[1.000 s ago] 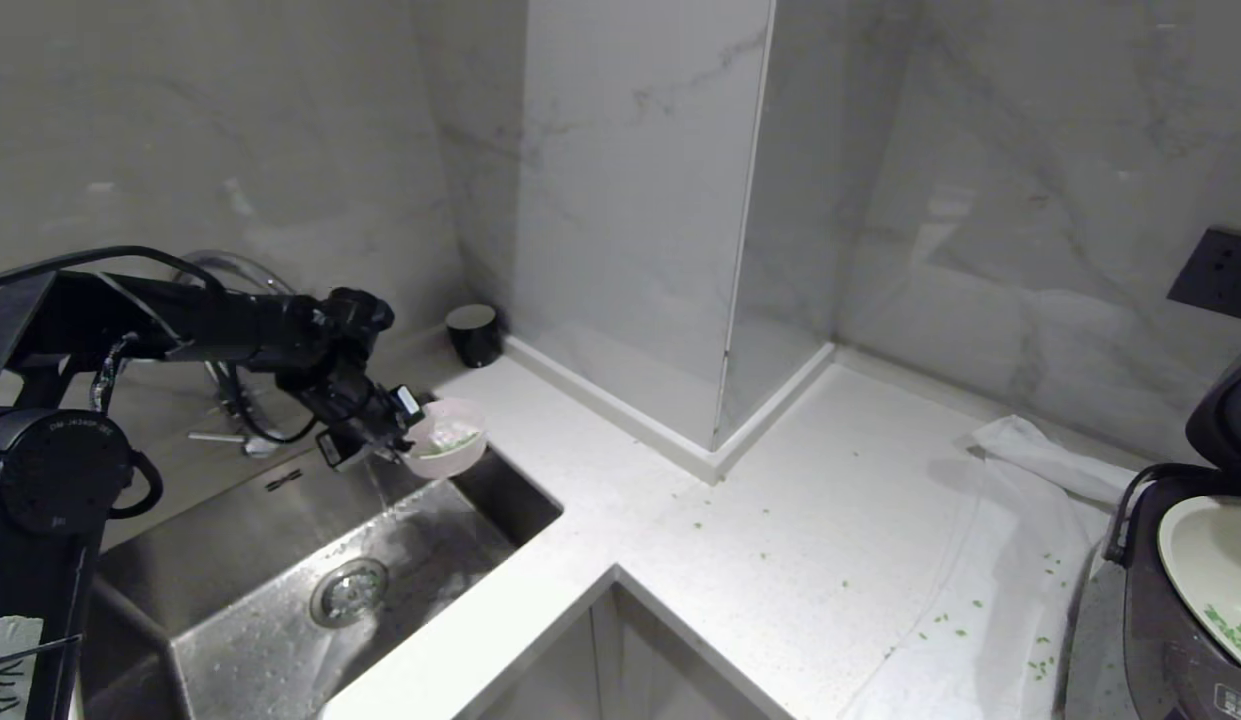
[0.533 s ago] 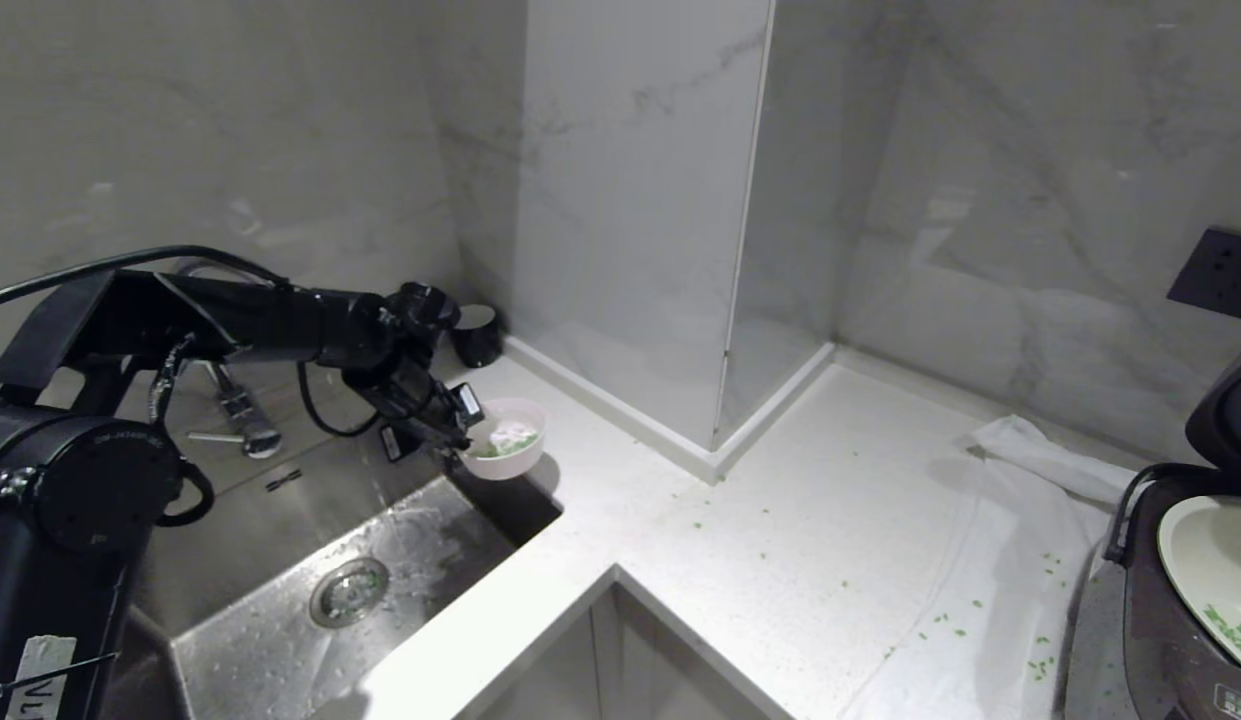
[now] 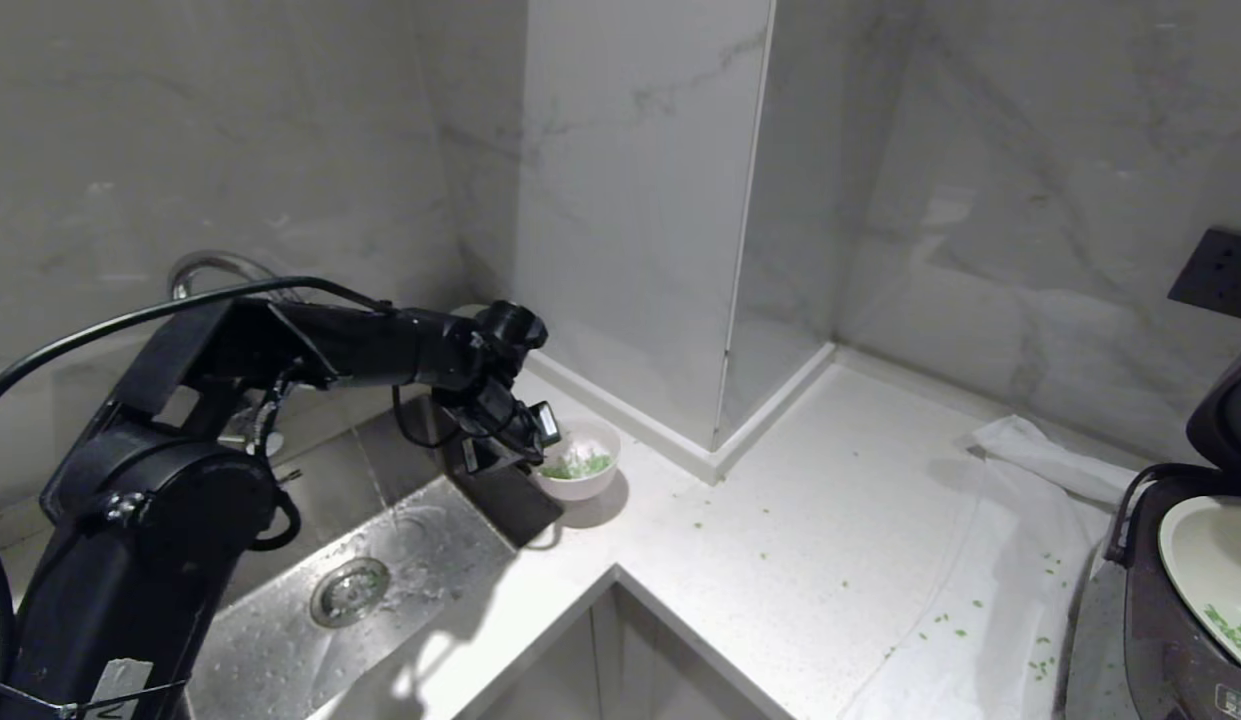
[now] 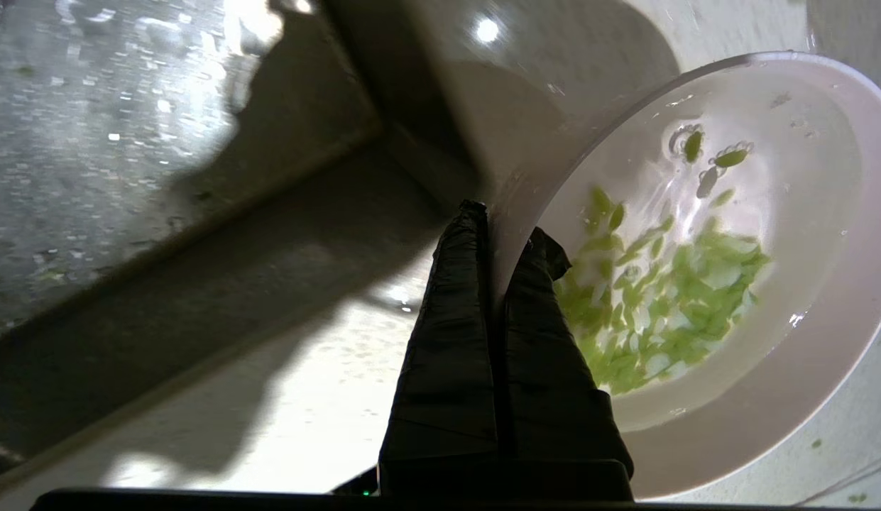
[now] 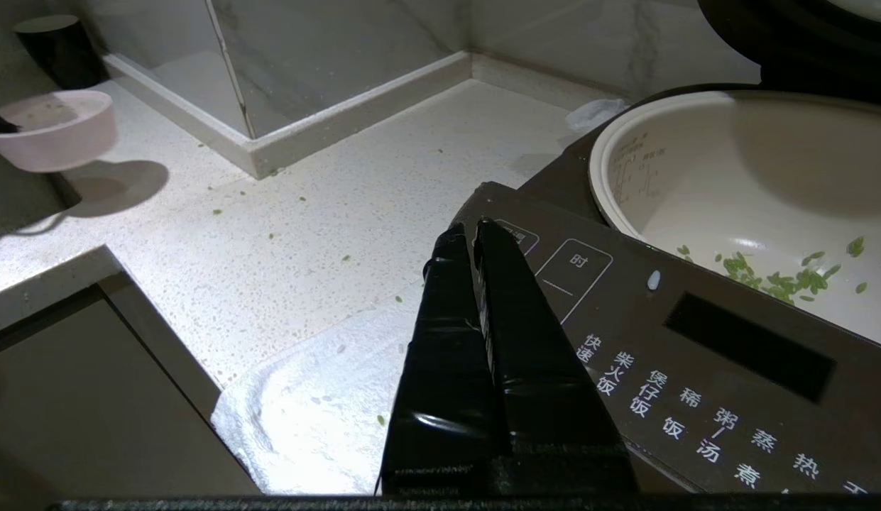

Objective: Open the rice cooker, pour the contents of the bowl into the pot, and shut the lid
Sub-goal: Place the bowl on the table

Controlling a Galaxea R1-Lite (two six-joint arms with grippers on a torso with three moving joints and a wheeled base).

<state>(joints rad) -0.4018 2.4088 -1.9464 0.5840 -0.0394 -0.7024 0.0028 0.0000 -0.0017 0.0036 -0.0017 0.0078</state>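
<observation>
I am watching my right gripper [image 5: 475, 234] idling pressed together beside the cooker [image 5: 696, 341]. Farther left, my left gripper [image 4: 507, 238] is pinching the bowl [image 3: 578, 472] rim by the sink [image 3: 310, 590] — the open pot [image 5: 767, 184] is lying well off to the right.

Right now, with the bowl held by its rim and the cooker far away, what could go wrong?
1. The left tool pinches only the rim of the bowl, so it may slip or tilt.
2. The contents lie in water and could spill over the counter.
3. The open pot is far across; bits already litter the counter.
</observation>
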